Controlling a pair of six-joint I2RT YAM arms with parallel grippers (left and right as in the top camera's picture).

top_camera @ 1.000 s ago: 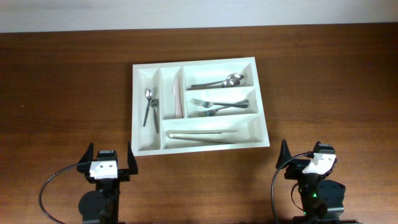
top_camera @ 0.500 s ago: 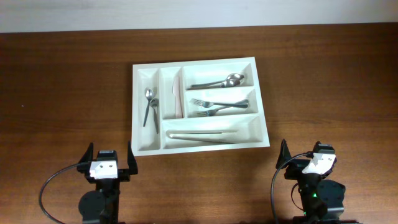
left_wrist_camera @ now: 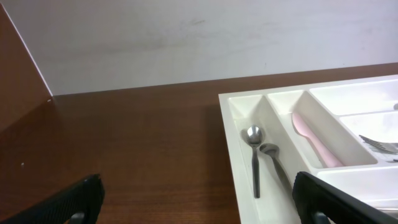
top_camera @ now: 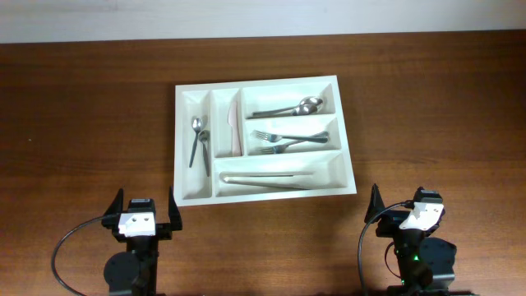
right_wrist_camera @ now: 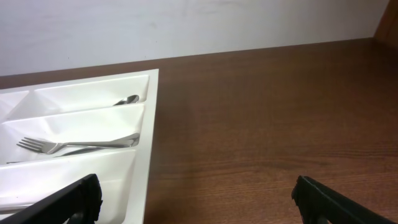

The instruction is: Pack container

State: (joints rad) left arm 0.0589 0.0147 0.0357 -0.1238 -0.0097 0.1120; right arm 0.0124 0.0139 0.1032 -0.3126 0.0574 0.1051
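The white cutlery tray [top_camera: 182, 182] lies in the middle of the brown table. Two small spoons [top_camera: 197, 140] lie in its left narrow compartment and a pink knife [top_camera: 233, 127] in the second one. Spoons [top_camera: 296, 108] fill the top long compartment, forks [top_camera: 288, 141] the middle one, and pale utensils [top_camera: 267, 178] the bottom one. My left gripper [top_camera: 140, 212] is open and empty, near the table's front edge, below the tray's left corner. My right gripper [top_camera: 404, 209] is open and empty, right of the tray's front right corner. The tray shows in the left wrist view [left_wrist_camera: 239, 162] and the right wrist view [right_wrist_camera: 146, 155].
A pale wall [left_wrist_camera: 186, 37] runs along the far edge of the table. Bare brown tabletop [top_camera: 427, 115] surrounds the tray on all sides. Black cables loop beside each arm base [top_camera: 66, 247].
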